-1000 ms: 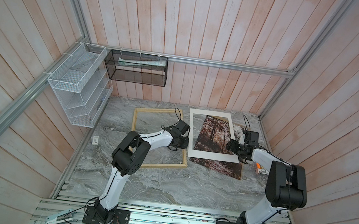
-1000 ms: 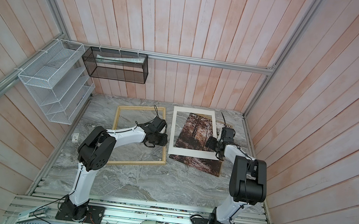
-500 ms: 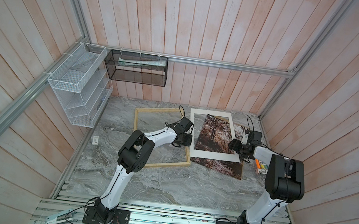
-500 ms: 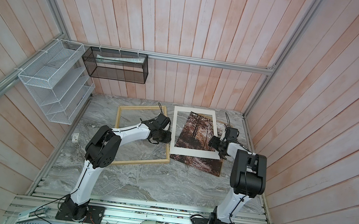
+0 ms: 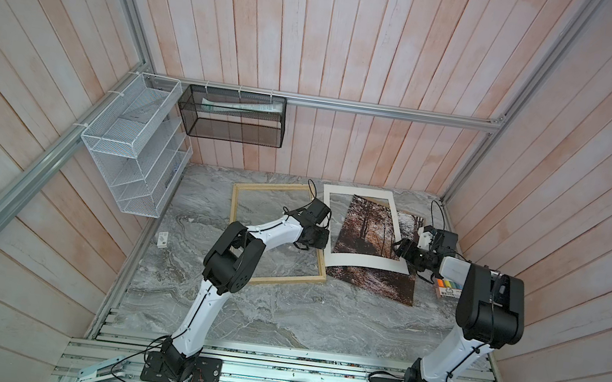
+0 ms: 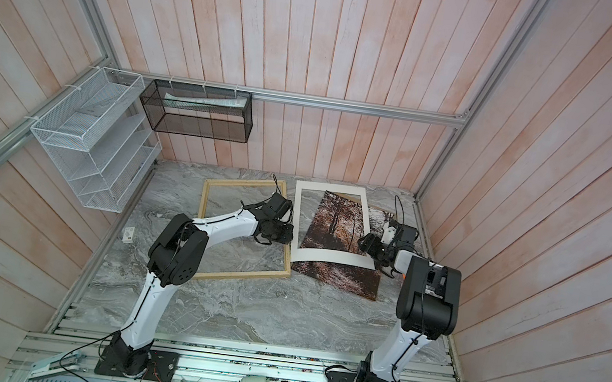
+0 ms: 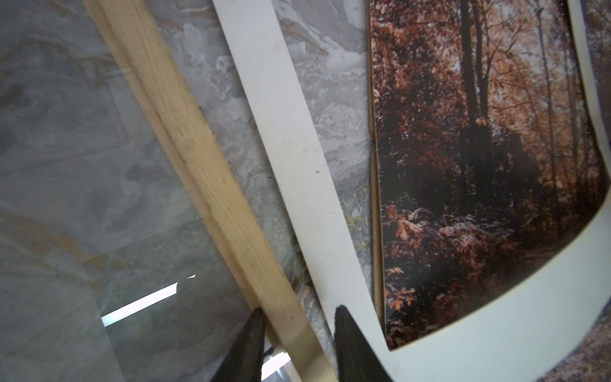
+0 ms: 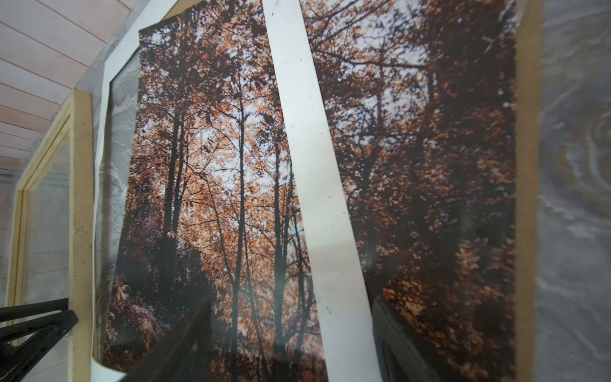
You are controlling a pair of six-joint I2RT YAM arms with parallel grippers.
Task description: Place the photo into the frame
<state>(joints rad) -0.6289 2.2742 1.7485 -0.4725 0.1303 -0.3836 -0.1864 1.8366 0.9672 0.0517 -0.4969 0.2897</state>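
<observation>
The photo (image 5: 368,229) (image 6: 332,224), an autumn forest print, lies at the right with a white mat (image 5: 367,263) (image 6: 331,258) skewed on top of it. The pale wood frame (image 5: 234,210) (image 6: 204,206) lies to its left. My left gripper (image 5: 320,238) (image 7: 299,312) is part open around the frame's right rail (image 7: 185,132), one finger inside the rail and the other over the mat's strip (image 7: 284,99). My right gripper (image 5: 401,250) (image 8: 291,301) stands open above the photo (image 8: 205,165), and its fingers straddle the mat's right strip (image 8: 314,165).
A brown board edge (image 8: 525,165) runs along the photo's side. The mat's near strip bows up in the middle. A coloured box (image 5: 448,293) sits by the right wall. A white wire rack (image 5: 130,159) and a black mesh basket (image 5: 233,117) hang at the back left.
My left gripper has moved right and farther back along the frame's right rail, and the frame has shifted slightly toward the mat. The right gripper's jaws have narrowed a little.
</observation>
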